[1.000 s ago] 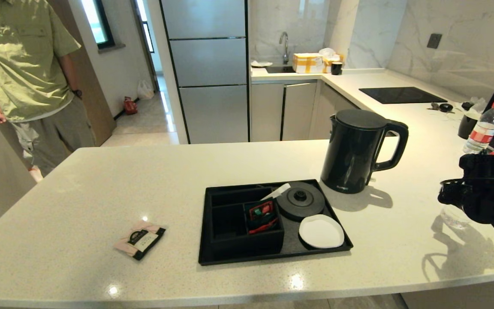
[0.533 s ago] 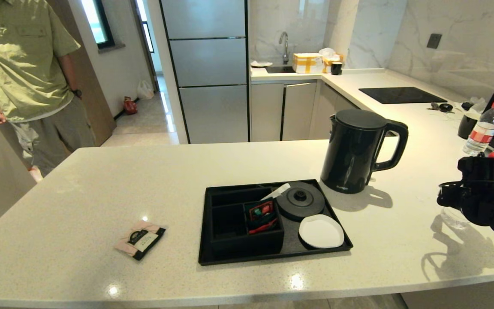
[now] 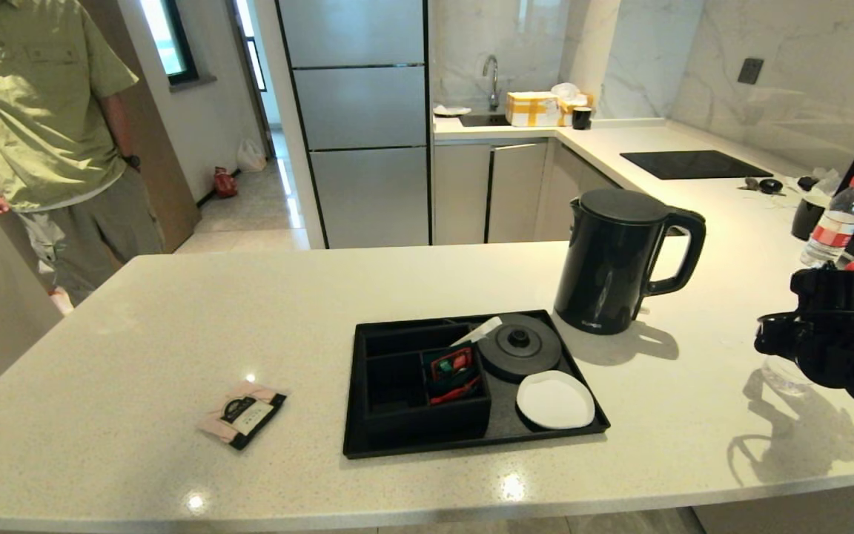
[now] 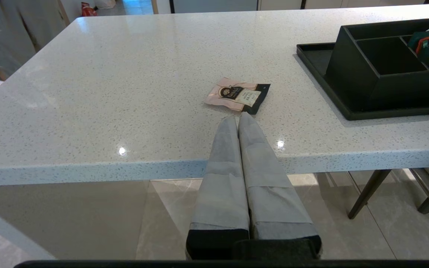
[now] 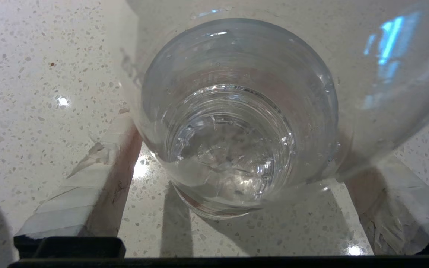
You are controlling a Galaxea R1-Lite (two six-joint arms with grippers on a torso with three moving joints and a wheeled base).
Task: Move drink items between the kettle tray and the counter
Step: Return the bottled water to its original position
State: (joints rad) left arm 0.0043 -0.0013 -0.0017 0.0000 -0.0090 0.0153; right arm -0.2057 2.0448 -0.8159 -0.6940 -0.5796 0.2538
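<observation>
The black kettle [image 3: 612,259] stands on the counter [image 3: 175,334] just behind the kettle tray [image 3: 471,445], off its round base [image 3: 520,347]. The pink-and-black sachet [image 3: 242,415] lies flat on the counter left of the tray. My right gripper [image 3: 805,356] hangs over a clear water bottle [image 3: 779,374] at the counter's right end. In the right wrist view the open gripper [image 5: 237,149] has a finger on each side of the bottle [image 5: 237,111]. My left gripper [image 4: 237,117] is shut and empty, off the counter's front edge, pointing at the sachet [image 4: 237,95].
The tray holds red-and-green packets [image 3: 453,371] in a compartment and a white coaster [image 3: 554,400]. A second red-capped bottle [image 3: 835,222] and a dark cup stand at the back right near a black hob [image 3: 694,163]. A person [image 3: 41,111] stands beyond the counter's far left.
My right gripper has stayed in place around the bottle. Nothing has moved.
</observation>
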